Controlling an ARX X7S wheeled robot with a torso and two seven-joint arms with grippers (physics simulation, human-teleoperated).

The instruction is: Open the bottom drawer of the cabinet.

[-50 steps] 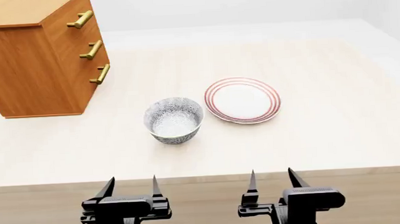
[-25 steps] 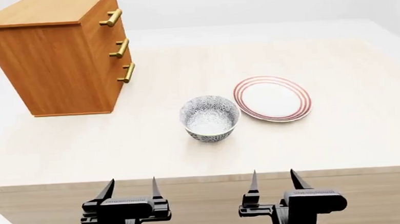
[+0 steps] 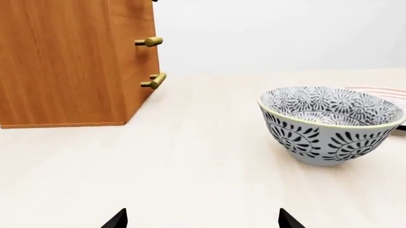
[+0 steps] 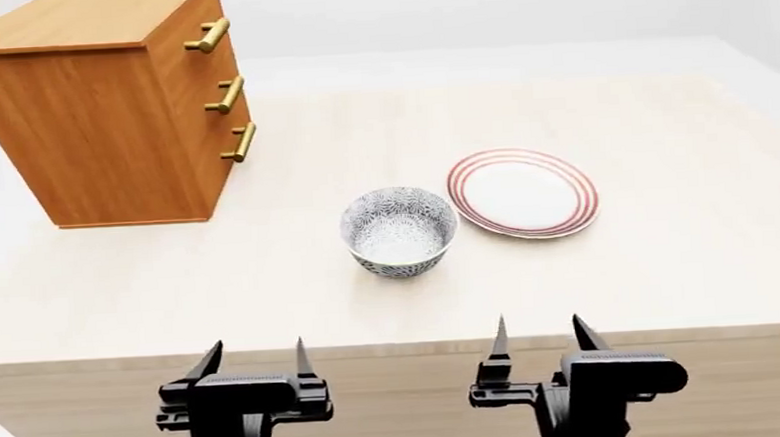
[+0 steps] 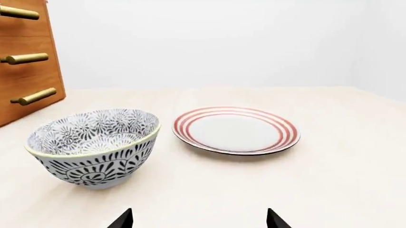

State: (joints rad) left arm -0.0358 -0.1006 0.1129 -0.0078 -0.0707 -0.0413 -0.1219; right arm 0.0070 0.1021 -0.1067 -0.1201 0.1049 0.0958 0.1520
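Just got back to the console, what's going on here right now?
Nothing is being handled. Both arms hang at the near edge of the table, the left gripper and right gripper open and empty. The cabinet stands at the far left with all three drawers shut; the bottom drawer is untouched, its handle facing right. A patterned bowl and a striped plate sit mid-table.

cabinet (image 4: 105, 133): matt wood grain | handles (image 4: 238, 143): shiny brass | bowl (image 4: 399, 231): glossy ceramic
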